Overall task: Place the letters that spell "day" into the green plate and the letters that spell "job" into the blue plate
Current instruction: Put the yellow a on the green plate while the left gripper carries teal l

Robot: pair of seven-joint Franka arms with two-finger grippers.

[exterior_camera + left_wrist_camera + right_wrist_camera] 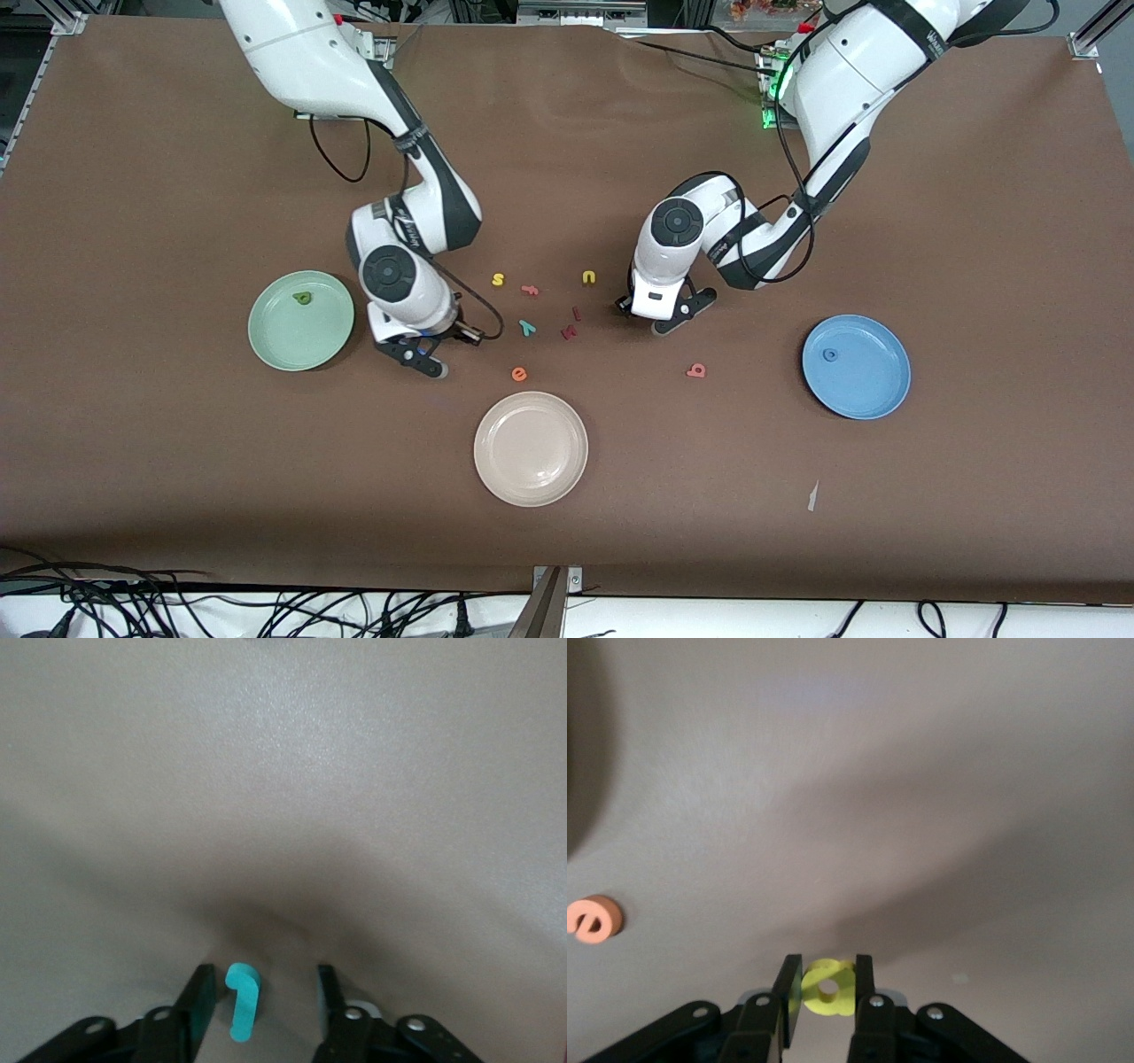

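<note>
We see the right gripper (827, 981) pinching the rounded yellow foam "a" (828, 986) beside the green plate (266, 341). The left gripper's (262, 994) fingers (200, 994) stand spread around the hooked teal "j" (242, 999), not touching it, mid-table. Both letters are hidden from the front camera. The blue plate (873, 394) lies toward the left arm's end.

Bare table (974, 221) around clustered letters (540, 306)
</note>
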